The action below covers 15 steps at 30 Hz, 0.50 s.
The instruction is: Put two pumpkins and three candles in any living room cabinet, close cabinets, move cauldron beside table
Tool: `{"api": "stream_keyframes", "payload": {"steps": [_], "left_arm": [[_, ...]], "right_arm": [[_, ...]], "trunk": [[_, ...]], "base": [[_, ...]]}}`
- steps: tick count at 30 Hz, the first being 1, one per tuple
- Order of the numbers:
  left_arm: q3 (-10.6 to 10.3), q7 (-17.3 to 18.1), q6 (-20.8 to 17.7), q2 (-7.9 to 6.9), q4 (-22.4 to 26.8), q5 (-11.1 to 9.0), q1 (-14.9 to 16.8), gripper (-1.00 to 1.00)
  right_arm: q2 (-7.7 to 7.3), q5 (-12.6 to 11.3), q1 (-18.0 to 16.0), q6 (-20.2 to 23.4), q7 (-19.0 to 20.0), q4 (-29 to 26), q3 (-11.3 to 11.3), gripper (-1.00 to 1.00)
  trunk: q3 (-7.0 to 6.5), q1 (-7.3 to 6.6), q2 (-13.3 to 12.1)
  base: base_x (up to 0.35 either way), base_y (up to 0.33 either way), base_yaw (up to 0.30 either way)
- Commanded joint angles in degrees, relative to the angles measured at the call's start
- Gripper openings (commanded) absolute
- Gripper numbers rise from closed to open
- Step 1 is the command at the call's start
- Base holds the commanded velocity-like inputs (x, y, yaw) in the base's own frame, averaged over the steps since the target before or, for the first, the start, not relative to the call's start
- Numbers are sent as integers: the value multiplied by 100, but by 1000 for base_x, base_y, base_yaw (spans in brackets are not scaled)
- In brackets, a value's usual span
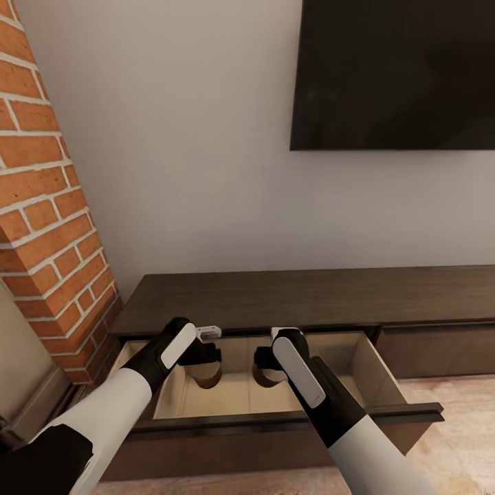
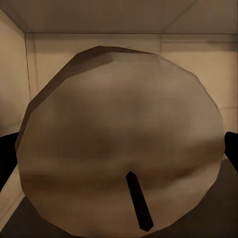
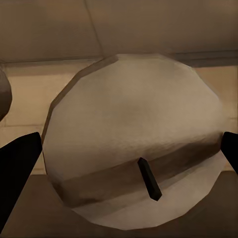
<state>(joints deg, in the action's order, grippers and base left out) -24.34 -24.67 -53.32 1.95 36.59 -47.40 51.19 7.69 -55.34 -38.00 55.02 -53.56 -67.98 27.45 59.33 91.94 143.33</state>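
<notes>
candle (image 2: 119, 139): wick-end facing camera, between dark jaws | behind: pale drawer interior (image 2: 198, 54)

Two tan candles (image 1: 205, 375) (image 1: 263, 375) upright — side by side — inside cabinet's (image 1: 275, 295) open drawer.

Soft, even, glare-free light; wrist views dimmer and blurry; drawer (image 1: 371, 371) interior lightly shadowed.

Dark brown cabinet (image 1: 289, 295) with pale beige drawer inside (image 1: 227, 395). Tan candles (image 2: 119, 144) with black wicks (image 2: 139, 201). Red brick column (image 1: 48, 206), white mortar lines. Black television (image 1: 392, 72), grey-white wall (image 1: 199, 158).
</notes>
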Motion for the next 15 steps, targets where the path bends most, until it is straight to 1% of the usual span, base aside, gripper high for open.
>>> {"api": "stream_keyframes", "payload": {"steps": [1,15], "left_arm": [[-18,-39,-6,-3,7,-51,5,-100],[-21,-25,27,-2,6,-47,5,-100]], "right_arm": [[-1,-47,-6,13,-58,-5,6,-100],[-5,-39,-6,10,-54,5,5,-100]], "trunk": [[28,1,5],[338,37,23]], "base": [[0,0,0],[0,0,0]]}}
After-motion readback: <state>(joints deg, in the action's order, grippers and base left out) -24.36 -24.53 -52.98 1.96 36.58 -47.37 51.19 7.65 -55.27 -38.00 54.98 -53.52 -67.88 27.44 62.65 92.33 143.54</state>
